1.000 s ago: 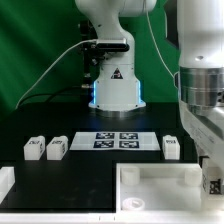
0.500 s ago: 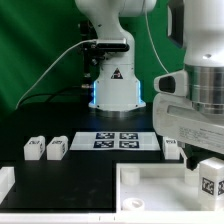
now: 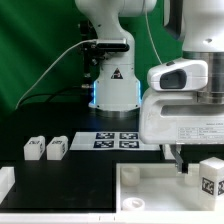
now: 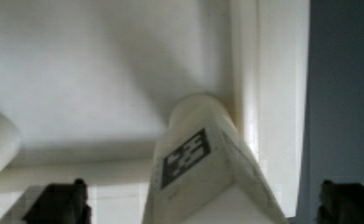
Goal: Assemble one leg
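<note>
One leg [image 3: 212, 177], a stubby white piece with a black-and-white tag, stands at the right end of the large white tabletop [image 3: 150, 186]. My gripper [image 3: 182, 160] hangs just above and to the exterior view's left of it, with the big white hand filling the right of that view. In the wrist view the leg [image 4: 205, 160] lies between my two dark fingertips [image 4: 58, 202], which stand wide apart and do not touch it. My gripper [image 4: 202, 205] is open and holds nothing. Two more legs [image 3: 34, 148] [image 3: 57, 148] stand at the exterior view's left.
The marker board [image 3: 120, 140] lies in front of the robot base [image 3: 112, 85]. A white part [image 3: 5, 181] sits at the left edge. The tabletop's raised rim [image 4: 268, 100] runs beside the leg in the wrist view.
The hand has risen and swung to the exterior view's left, and now hides the leg that stood right of the marker board. The leg on the tabletop has stayed put for the last half second.
</note>
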You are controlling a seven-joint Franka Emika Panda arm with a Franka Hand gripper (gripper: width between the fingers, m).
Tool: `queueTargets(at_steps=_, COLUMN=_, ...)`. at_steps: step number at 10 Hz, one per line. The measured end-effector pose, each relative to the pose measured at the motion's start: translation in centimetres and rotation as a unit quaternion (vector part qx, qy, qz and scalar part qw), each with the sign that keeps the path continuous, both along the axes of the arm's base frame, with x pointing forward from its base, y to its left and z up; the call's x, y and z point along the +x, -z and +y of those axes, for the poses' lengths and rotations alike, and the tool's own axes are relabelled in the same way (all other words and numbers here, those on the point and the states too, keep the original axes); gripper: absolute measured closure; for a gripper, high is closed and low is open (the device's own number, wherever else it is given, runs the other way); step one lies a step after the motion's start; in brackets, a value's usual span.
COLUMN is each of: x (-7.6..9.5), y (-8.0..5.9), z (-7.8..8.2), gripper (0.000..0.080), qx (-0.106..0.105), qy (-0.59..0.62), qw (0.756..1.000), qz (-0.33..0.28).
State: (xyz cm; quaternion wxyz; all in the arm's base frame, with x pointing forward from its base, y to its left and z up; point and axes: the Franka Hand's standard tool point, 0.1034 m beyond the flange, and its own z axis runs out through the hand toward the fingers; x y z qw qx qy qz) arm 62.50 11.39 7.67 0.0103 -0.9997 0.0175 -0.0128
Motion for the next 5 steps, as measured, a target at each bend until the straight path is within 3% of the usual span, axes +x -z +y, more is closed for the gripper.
queueTargets(at_steps=2, x=0.00, y=0.02, z=-0.04, gripper=0.0179, qx=0.001, qy=0.026, qw=1.000, qz=0.001)
queueTargets(at_steps=3, x=0.00, y=0.02, z=-0.05, gripper=0.0360, qx=0.001, qy=0.031, qw=1.000, qz=0.001)
queueTargets(at_steps=5, x=0.00, y=0.02, z=0.00, gripper=0.0407, qx=0.005, qy=0.137, qw=0.991, qz=0.003)
